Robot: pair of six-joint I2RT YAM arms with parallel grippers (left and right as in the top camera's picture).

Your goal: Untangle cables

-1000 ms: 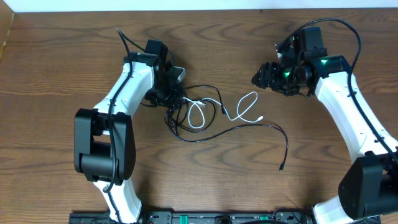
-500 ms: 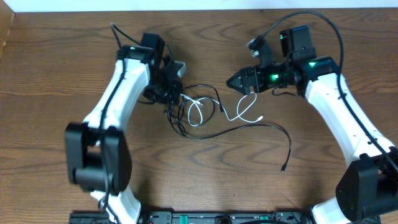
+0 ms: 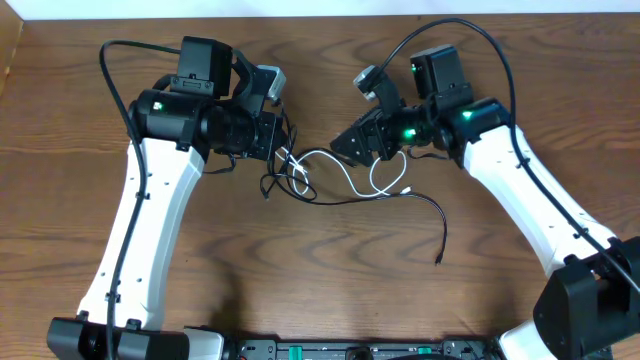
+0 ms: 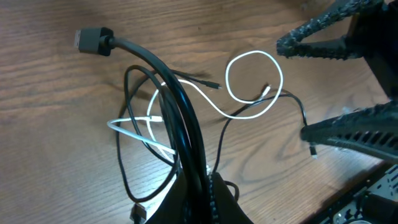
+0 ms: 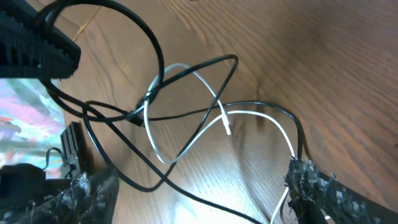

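A tangle of thin cables lies mid-table: a white cable (image 3: pixel 322 154) in loops and thin black cables (image 3: pixel 443 215), one trailing to a small plug at the front right. My left gripper (image 3: pixel 276 138) is shut on a thicker black cable (image 4: pixel 180 112) with a grey plug end (image 4: pixel 92 42), held above the tangle. In the left wrist view the white loop (image 4: pixel 249 54) lies beyond it. My right gripper (image 3: pixel 352 142) is open over the white loops. In the right wrist view its fingers (image 5: pixel 199 186) straddle the white cable (image 5: pixel 264 116) and crossing black cables (image 5: pixel 186 112).
The brown wooden table (image 3: pixel 300 280) carries only the cables. The two grippers are close together over the tangle, and the right gripper's fingers (image 4: pixel 323 40) show in the left wrist view. The table's far edge meets a white wall (image 3: pixel 300 8).
My left gripper has risen, lifting the black cable with it. My right gripper has moved left over the white loops. The tangle lies about where it was.
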